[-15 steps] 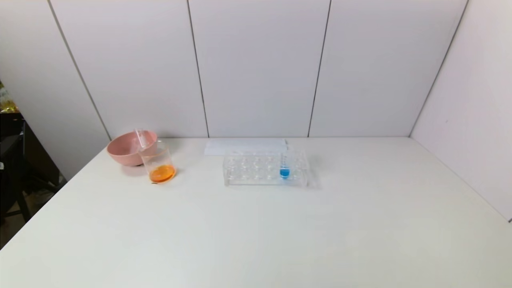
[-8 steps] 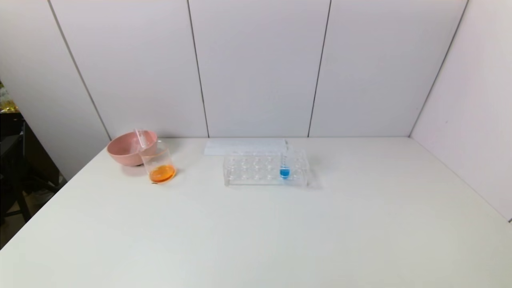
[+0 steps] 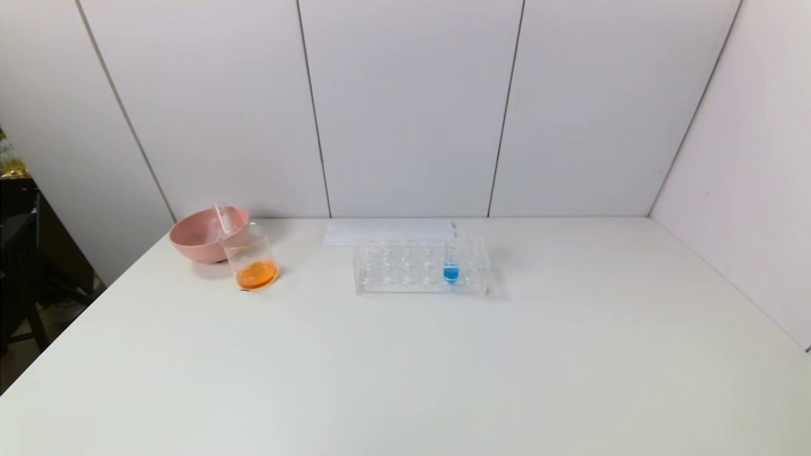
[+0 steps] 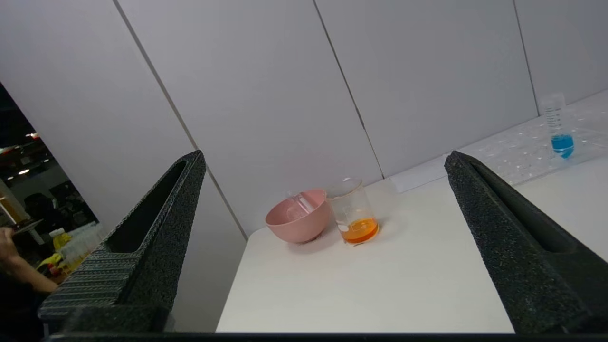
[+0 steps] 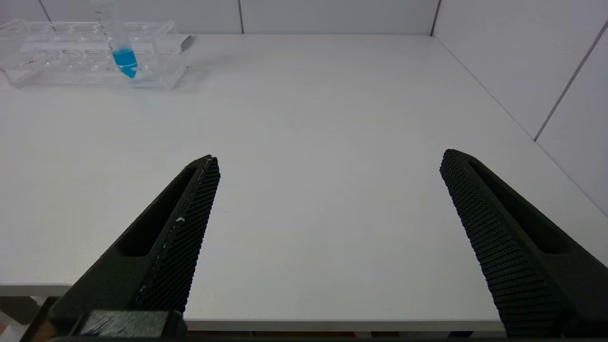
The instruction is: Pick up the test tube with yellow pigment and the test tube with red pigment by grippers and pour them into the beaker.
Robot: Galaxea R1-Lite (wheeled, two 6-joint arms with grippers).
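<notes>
Beaker [image 3: 252, 259] holds orange liquid beside pink bowl [image 3: 199, 235]; left pincer moving down, right one parked, both spread.

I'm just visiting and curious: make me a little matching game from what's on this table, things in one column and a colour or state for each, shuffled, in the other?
Things:
1. beaker
2. bowl
3. tube in the rack
4. left gripper

Colour or state:
A. blue liquid low down
B. open and empty
C. orange liquid at the bottom
D. pink

Pairs: 1-C, 2-D, 3-A, 4-B
</notes>
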